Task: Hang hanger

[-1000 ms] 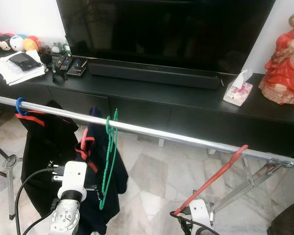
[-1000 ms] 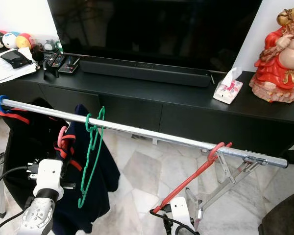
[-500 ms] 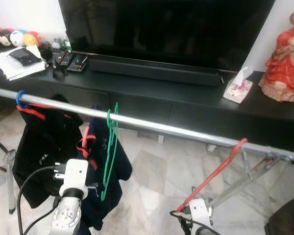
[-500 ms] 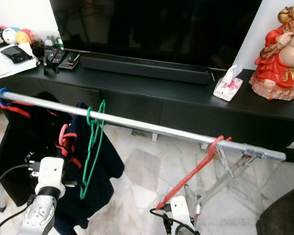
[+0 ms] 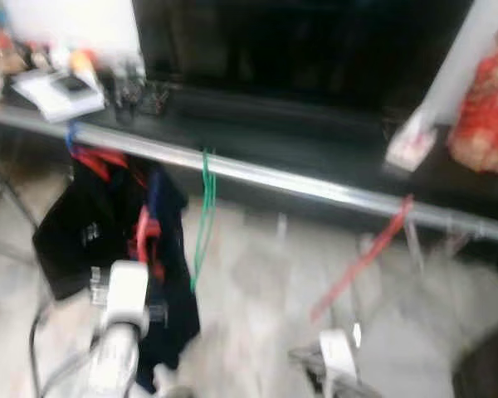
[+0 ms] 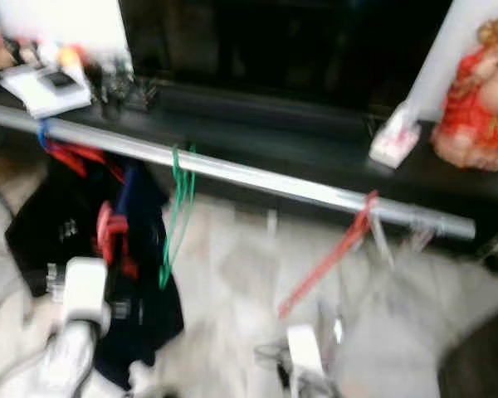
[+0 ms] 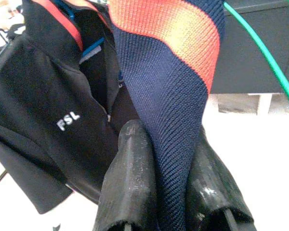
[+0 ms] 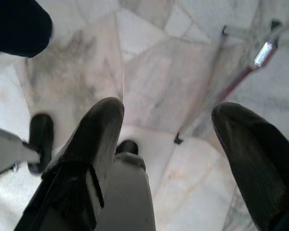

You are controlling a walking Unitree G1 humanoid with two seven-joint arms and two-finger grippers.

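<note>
A silver rail [image 5: 266, 176] crosses the blurred head views. On it hang a bare green hanger [image 5: 203, 211] and, further right, a red hanger [image 5: 361, 259] hooked at a slant. My left gripper [image 7: 171, 192] is shut on a navy and orange knit garment [image 7: 168, 96] that is held off the rail, to the left of the green hanger. My left arm [image 5: 120, 294] sits low in front of that garment. My right gripper [image 8: 183, 144] stands open over the floor with nothing between its fingers, and a thin red bar [image 8: 231, 89] lies beyond them.
A black FSL jacket [image 7: 53, 115] hangs at the rail's left end. Behind the rail stand a black TV cabinet [image 5: 315, 149], a tissue pack [image 5: 411, 145] and a red figure [image 6: 481, 108]. Rack legs [image 5: 415, 240] stand on the marble floor [image 8: 149, 82] at the right.
The whole picture has shifted and blurred, so the camera is moving. The hangers stay on the rail. My left gripper still holds the garment.
</note>
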